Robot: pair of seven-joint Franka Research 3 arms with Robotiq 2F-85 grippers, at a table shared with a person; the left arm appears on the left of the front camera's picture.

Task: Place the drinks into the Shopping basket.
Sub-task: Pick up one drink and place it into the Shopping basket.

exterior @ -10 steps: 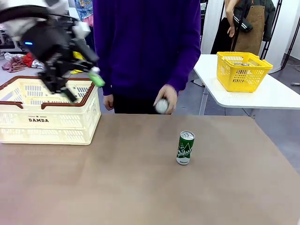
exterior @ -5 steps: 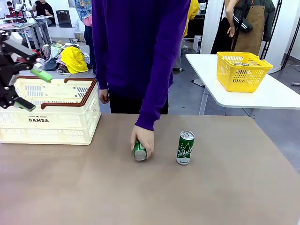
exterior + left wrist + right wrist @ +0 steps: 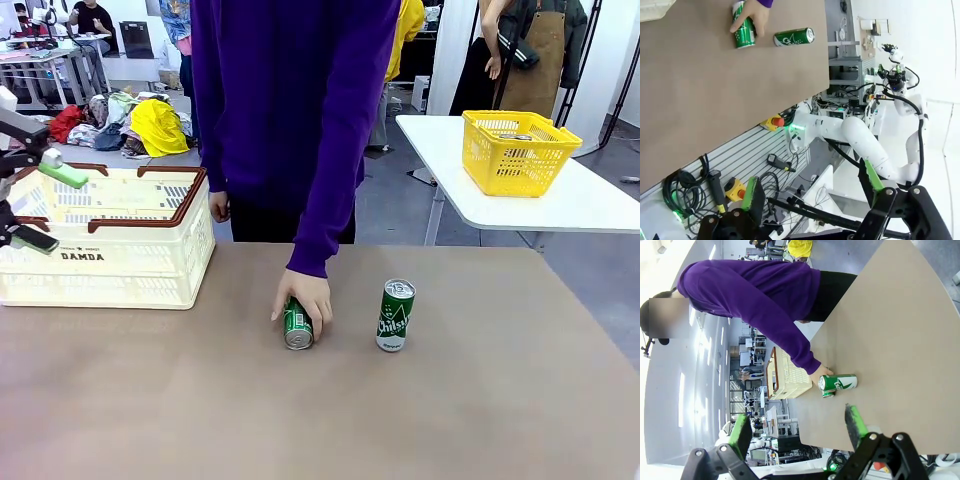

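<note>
Mid-table, one green drink can (image 3: 396, 315) stands upright. A person's hand (image 3: 303, 295) rests on a second green can (image 3: 297, 326), which is tipped over with its silver end toward me. The cream Shopping basket (image 3: 120, 250) with the brown rim sits at the far left. In front of the basket's left end, my left gripper (image 3: 45, 208) hangs open and empty. Its wrist view shows its fingers (image 3: 812, 187) spread, with both cans (image 3: 793, 36) (image 3: 744, 32) far off. My right gripper (image 3: 799, 430) is open, well back from the upright can (image 3: 842, 382).
A yellow mesh basket (image 3: 518, 150) stands on a white side table (image 3: 560, 205) at the back right. The person in a purple sweater (image 3: 290, 100) leans over the far edge. Bare brown tabletop (image 3: 320, 420) stretches across the near half.
My left gripper pulled back to the left edge beside the basket. The person's hand brought a second green can down onto the table and stays on it.
</note>
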